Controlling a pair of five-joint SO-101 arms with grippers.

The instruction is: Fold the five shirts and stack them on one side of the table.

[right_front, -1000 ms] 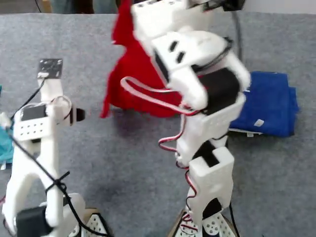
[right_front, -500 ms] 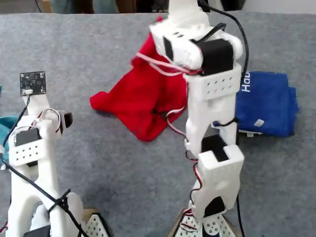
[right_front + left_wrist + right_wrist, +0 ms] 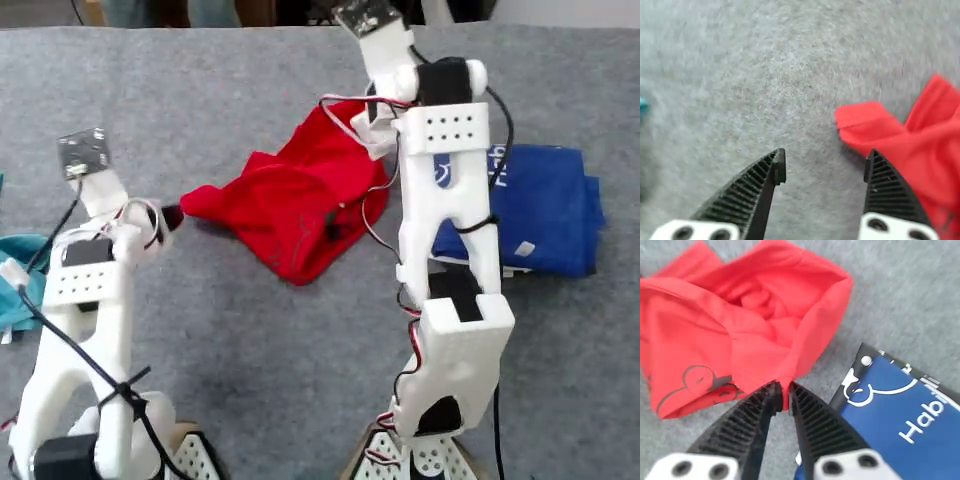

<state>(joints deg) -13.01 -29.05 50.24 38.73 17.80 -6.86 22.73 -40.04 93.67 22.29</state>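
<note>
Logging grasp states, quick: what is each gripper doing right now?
Left gripper: open, holding nothing, beside a corner of the red shirt.
Right gripper: shut on the red shirt's edge.

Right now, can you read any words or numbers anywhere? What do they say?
The blue shirt has white letters and a white drawing, cut off at the shirt's folded edge; no whole word can be read.
The red shirt has a dark round drawing, no letters to read.
The white tag on the blue shirt is too small to read.
</note>
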